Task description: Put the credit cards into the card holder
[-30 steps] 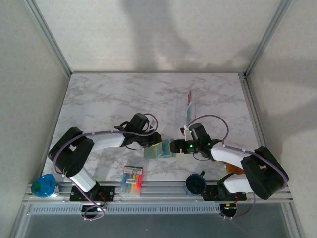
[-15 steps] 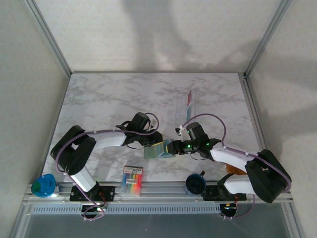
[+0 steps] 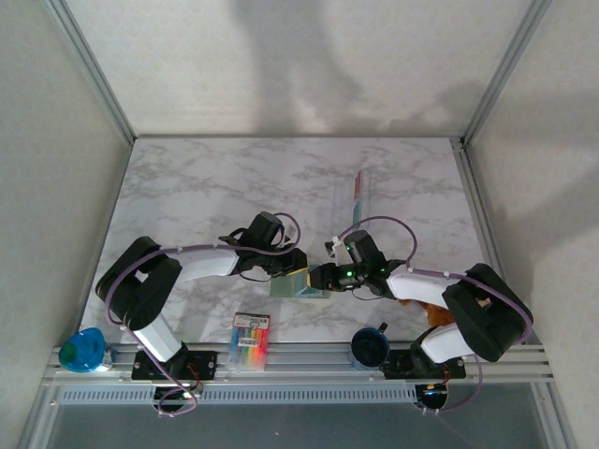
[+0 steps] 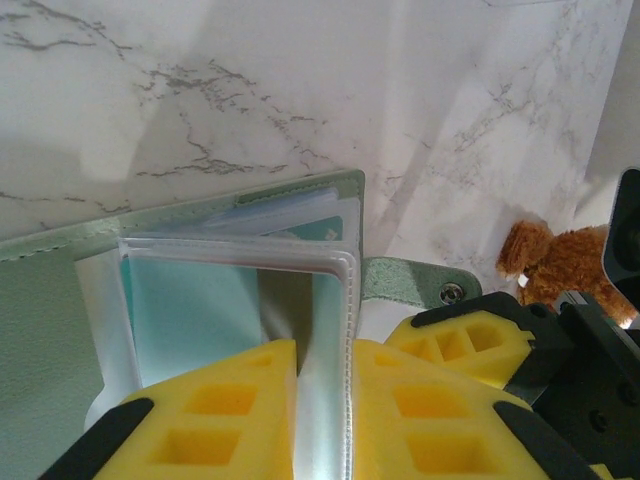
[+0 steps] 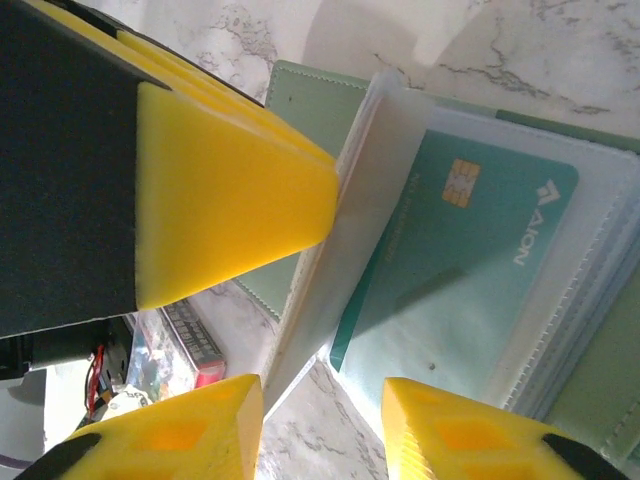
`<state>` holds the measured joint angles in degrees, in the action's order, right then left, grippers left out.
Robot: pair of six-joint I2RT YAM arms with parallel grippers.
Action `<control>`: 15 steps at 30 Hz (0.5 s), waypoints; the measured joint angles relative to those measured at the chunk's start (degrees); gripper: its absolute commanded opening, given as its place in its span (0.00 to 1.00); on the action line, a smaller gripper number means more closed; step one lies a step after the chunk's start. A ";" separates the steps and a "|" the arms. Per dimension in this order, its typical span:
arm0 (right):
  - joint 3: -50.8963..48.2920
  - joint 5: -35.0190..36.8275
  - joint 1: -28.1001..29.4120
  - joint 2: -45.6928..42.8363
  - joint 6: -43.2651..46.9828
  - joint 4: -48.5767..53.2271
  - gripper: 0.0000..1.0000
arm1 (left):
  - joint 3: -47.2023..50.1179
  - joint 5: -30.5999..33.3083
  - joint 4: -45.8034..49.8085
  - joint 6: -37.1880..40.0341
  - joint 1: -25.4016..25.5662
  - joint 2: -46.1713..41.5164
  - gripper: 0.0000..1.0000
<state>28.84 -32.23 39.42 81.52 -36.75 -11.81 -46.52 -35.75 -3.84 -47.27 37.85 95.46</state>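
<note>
Left gripper (image 4: pixel 322 352) is partly open at a clear sleeve (image 4: pixel 325 290) of the card holder (image 3: pixel 298 283), which lies open on the table (image 3: pixel 187 187). Teal card (image 5: pixel 450 250) sits mostly inside; right gripper (image 5: pixel 322 395) straddles its corner, grip unclear. Red and white card (image 3: pixel 358 192) lies well apart, not yet filed

The top camera looked down from above the near edge over the whole table (image 3: pixel 206 187). Both wrist cameras sat very close, facing inward from left and right onto the card holder (image 3: pixel 301 283), shared by all views.
</note>
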 measured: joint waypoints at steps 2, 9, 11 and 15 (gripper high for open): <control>0.00 0.02 0.02 -0.57 -0.11 -0.09 0.39 | 0.00 0.00 -0.02 0.11 0.00 0.00 0.19; 0.00 0.22 0.02 -1.05 -0.17 -0.22 0.32 | 0.00 -0.02 -0.17 0.11 0.00 0.00 0.18; 0.00 0.31 0.02 -0.61 -0.17 -0.26 0.30 | 0.00 -0.02 -0.17 0.11 0.00 0.00 0.18; 0.00 0.50 0.02 0.90 -0.28 -0.98 0.29 | 0.04 0.07 -0.13 0.11 0.00 0.00 0.18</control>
<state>28.84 -31.73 39.44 82.41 -37.04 -12.80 -46.48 -35.68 -3.97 -47.16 37.85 95.46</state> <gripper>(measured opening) 0.291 0.184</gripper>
